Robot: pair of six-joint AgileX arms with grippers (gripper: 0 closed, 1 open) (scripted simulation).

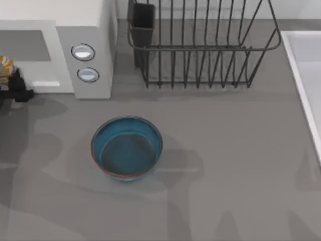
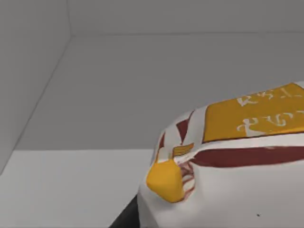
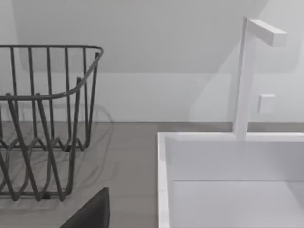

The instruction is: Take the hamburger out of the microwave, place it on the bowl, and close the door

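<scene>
Wrapped in white paper with yellow-orange and dark red print, the small rounded hamburger sits right up against the left wrist camera, with the pale grey walls of a cavity behind it. From above, a sliver of that same bundle shows at the far left edge, at the mouth of the white boxy microwave with its two round silvery-blue knobs, and the dark left gripper sits just beside and below it — whether its fingers are pinching the wrapper or merely standing round it I cannot tell. So the step in hand looks like the first one: taking hold of the hamburger and drawing it out of the microwave. The round deep-blue glazed bowl with its thin reddish-brown rim waits empty on the grey table, well apart from the microwave towards the middle. Next, I judge, comes a clean withdrawal past the microwave's front, then a carry rightward over the bowl — with the door to be closed afterwards. Beyond stand the dark wire dish rack and the white sink, where the right arm sits parked.
</scene>
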